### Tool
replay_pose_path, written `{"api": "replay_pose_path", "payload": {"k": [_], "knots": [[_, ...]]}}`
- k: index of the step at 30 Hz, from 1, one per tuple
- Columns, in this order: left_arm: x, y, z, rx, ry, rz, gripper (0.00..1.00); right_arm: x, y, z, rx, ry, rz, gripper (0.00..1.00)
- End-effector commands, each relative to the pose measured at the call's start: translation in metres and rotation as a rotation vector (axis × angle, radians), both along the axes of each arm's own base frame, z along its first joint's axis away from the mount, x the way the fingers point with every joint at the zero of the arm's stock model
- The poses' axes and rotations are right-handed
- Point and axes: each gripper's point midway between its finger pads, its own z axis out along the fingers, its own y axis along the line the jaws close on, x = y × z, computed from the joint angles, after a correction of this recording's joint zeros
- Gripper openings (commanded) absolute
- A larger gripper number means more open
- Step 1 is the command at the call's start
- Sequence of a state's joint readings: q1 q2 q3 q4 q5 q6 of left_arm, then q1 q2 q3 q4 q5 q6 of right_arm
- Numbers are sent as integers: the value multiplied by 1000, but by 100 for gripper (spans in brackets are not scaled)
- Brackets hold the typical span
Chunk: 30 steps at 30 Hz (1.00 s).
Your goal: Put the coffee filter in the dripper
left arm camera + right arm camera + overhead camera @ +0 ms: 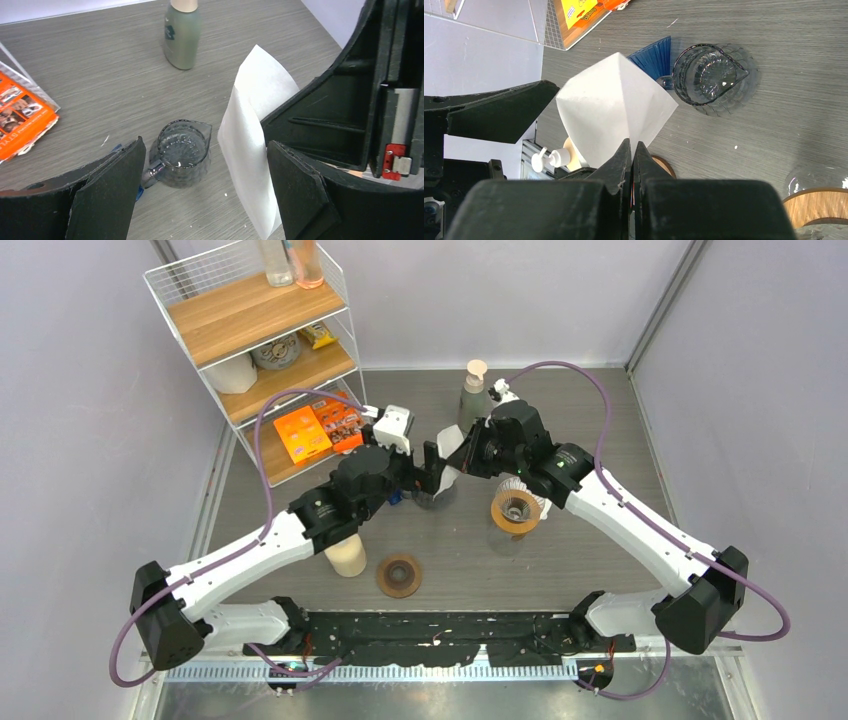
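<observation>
Two fingers of the right gripper [631, 150] pinch the white paper coffee filter [616, 102] aloft, just beside and above the clear ribbed glass jug [182, 155], with the left gripper [205, 192] spread wide close by.

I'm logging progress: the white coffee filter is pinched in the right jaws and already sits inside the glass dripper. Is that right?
Not quite. The coffee filter is pinched in the right gripper, its jaws shut, but it is not inside the glass dripper. The right wrist view shows it held clear, beside the empty glass jug.
</observation>
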<state>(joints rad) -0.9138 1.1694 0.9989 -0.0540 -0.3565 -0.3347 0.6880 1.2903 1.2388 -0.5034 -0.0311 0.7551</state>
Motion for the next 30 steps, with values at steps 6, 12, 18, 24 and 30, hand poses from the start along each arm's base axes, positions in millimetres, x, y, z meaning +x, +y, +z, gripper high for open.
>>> {"api": "replay_pose_path", "payload": {"k": [6, 12, 18, 24, 30], "knots": [[8, 5, 22, 9, -46, 67, 99, 4, 8, 18, 19, -49, 23, 5], [13, 9, 19, 51, -33, 102, 99, 4, 9, 19, -1, -67, 38, 5], [15, 6, 15, 81, -13, 104, 99, 1, 13, 21, -16, -97, 70, 5], [14, 1, 11, 88, 0, 80, 99, 0, 14, 27, -13, -128, 85, 5], [12, -4, 7, 94, 13, 53, 84, 0, 13, 27, -28, -141, 94, 5]]}}
